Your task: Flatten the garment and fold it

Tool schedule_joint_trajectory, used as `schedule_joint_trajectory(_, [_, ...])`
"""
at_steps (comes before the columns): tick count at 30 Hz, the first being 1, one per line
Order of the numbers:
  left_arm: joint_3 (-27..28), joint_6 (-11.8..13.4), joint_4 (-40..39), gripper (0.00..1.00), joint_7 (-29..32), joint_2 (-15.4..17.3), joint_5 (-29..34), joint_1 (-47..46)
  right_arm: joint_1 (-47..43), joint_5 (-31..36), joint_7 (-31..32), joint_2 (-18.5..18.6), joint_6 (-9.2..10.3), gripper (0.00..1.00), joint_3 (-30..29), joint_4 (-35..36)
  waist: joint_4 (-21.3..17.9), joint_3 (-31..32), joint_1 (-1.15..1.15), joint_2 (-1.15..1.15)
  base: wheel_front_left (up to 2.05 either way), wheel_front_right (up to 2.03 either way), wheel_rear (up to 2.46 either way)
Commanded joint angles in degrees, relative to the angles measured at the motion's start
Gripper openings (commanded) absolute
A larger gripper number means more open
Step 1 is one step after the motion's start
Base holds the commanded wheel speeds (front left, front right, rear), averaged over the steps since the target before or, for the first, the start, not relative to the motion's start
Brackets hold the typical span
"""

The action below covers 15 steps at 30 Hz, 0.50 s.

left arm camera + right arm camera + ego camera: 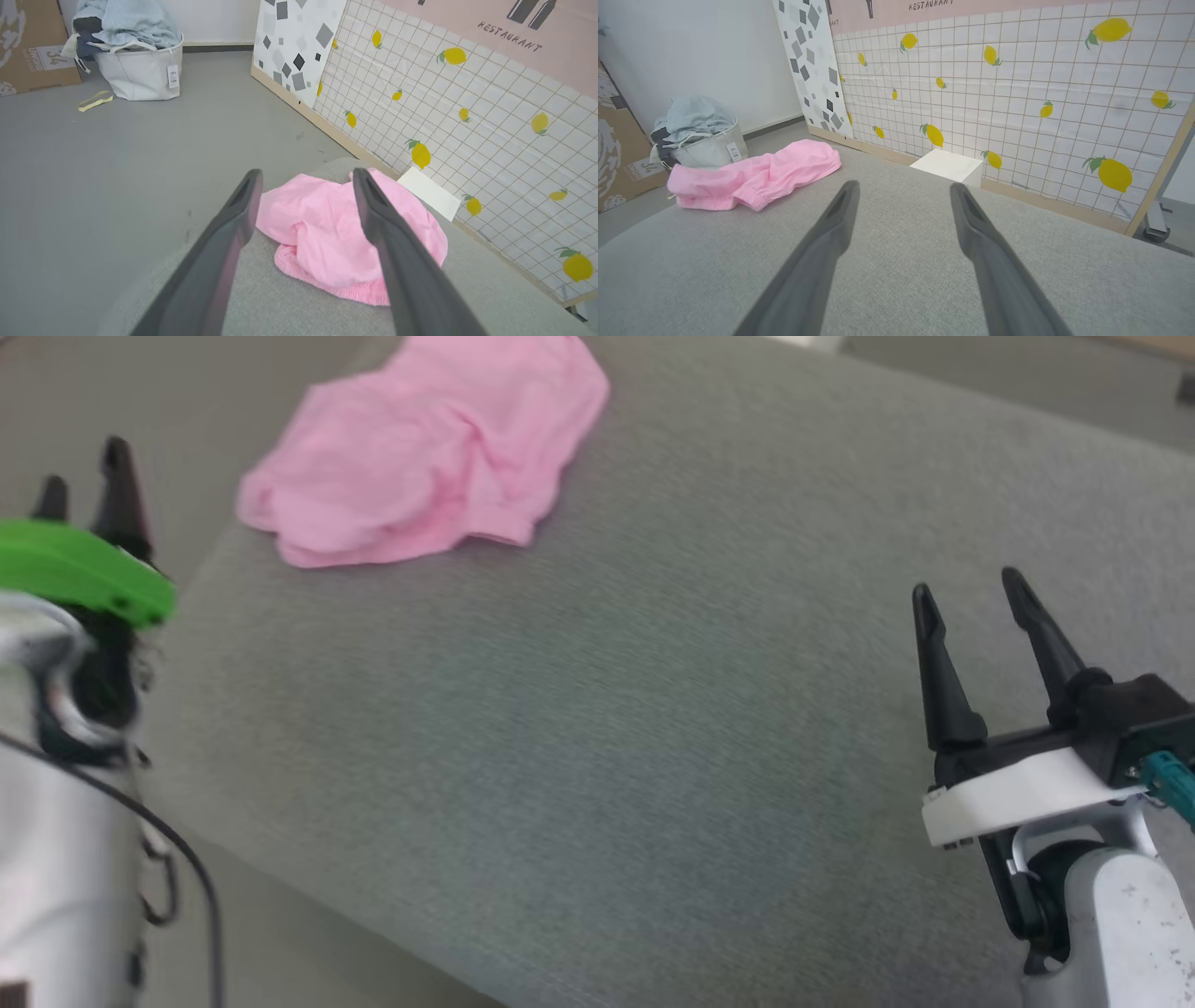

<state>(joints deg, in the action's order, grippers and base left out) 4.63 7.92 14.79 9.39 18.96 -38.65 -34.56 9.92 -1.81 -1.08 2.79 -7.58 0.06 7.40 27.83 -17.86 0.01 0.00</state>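
Three views sharing one grey cushion point(653, 728)
The head camera is looking down on it; both wrist cameras are looking low across it toward the lemon-tiled panel point(1017, 93), all three catching the garment point(317, 233).

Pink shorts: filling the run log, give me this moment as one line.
garment: crumpled light pink thin-cloth shorts, unfolded, on grey fabric cushion | left tool: open, empty | right tool: open, empty, over bare cushion

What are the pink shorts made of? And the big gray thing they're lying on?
The shorts look like thin, soft cloth, maybe cotton. They are matte and crumpled into loose folds, with a gathered, stretchy-looking waistband. The gray cushion looks like woven upholstery fabric over padding. It is matte with a fine speckled weave and rounded edges. Its filling can't be seen.
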Motion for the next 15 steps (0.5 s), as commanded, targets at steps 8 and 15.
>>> schedule_joint_trajectory(8, [4.6, 6.0, 7.9, 1.0, 17.9, 5.9, -7.4, -8.6, 4.3, -0.2, -1.8, 0.1, 0.09, 1.0, 0.6, 0.5, -18.2, -19.1, -0.01, 0.0, 0.0, 0.0, 0.0])
schedule_joint_trajectory(15, [7.5, 12.4, 9.6, 1.0, 27.1, 8.6, -10.2, -6.6, 4.8, -0.9, -3.1, 0.1, 0.09, 1.0, 1.2, -0.2, -21.3, -22.0, -0.01, 0.0, 0.0, 0.0, 0.0])
